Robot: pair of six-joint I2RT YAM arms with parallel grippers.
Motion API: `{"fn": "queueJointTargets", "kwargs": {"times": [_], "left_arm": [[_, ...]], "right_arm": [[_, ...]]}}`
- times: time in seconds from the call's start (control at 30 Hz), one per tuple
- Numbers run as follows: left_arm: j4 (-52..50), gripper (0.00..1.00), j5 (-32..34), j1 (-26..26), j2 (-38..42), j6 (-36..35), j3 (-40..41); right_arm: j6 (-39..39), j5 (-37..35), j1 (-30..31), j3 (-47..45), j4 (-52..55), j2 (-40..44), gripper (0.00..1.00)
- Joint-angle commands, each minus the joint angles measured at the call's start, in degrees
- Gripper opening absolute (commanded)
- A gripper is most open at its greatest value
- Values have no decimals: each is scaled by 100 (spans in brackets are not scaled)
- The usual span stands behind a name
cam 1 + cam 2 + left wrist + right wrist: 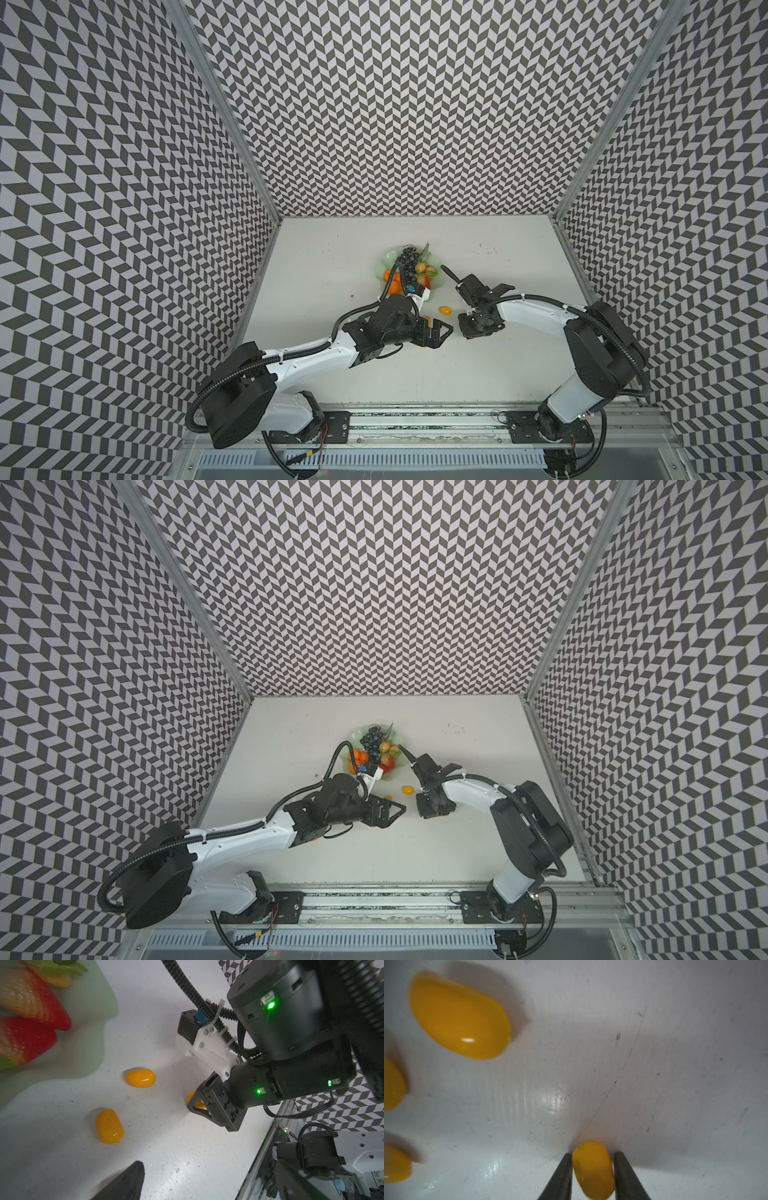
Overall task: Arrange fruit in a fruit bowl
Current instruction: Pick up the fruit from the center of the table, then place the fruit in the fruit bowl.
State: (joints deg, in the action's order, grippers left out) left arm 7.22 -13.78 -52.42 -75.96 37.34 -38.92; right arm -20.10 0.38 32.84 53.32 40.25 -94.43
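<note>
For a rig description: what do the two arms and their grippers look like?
The left arm and right arm have white shells, black joints and black ribbed cables. The left gripper and right gripper are black with triangular frame fingers. White camera mounts sit at the wrists; green lights glow on the right arm.

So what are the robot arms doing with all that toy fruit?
They are filling the fruit bowl. Grapes, tangerines, a pear and strawberries are already in it. The right gripper is down at the table with its fingers on either side of a kumquat, close against it; whether they grip it yet I cannot tell. Other kumquats lie loose on the table. The left gripper hangs open beside the bowl, holding nothing.
</note>
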Motion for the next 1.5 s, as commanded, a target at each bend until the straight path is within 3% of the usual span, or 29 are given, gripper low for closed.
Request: {"fn": "queueJointTargets", "kwargs": {"times": [0.0,0.37,0.8,1.07,1.47], "left_arm": [[61,100,33,-16,212,30,100],[103,100,190,28,536,198,402],[-50,100,-86,716,894,160,332],[-320,100,-291,1431,1169,10,353],[-627,100,-415,2188,1586,-38,608]], "right_arm": [[-29,-104,29,29,-153,-198,30],[-117,-273,82,72,-110,114,26],[-127,-304,274,865,235,1041,26],[-29,50,536,1564,161,780,26],[-32,258,1048,2733,-155,-642,23]]}}
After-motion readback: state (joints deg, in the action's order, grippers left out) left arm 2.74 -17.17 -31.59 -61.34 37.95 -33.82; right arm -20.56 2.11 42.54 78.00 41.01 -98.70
